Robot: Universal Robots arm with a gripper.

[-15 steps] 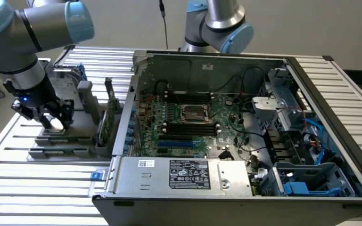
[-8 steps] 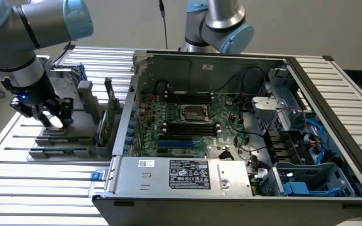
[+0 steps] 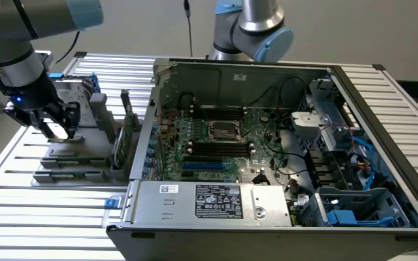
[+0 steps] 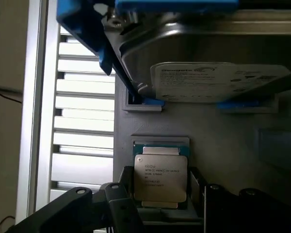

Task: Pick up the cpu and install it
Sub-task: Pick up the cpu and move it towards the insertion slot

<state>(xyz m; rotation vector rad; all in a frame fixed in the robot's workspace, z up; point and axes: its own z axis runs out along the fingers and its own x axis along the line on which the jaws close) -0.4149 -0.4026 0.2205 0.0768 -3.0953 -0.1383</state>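
Only the installing remains for you: the cpu [image 4: 160, 178] is lifted off its holder [image 4: 223, 145], your hand [image 3: 59, 130] closed on it, a finger each side. The socket [image 3: 222, 129] sits well apart.

The carrier is a metal table [image 3: 49, 217] w/ long silver slats and thin dark gaps betw. them; it reaches to both sides of the exterior view. Two things stand directly on it. At the exterior view's left is a grey holder block [image 3: 67, 163] w/ steps and several slots. Just beside it, toward the exterior view's right, is a big open PC case [image 3: 267, 243], lying on its side, open face up, covering most of the table. Whether block and case touch, I cannot tell.
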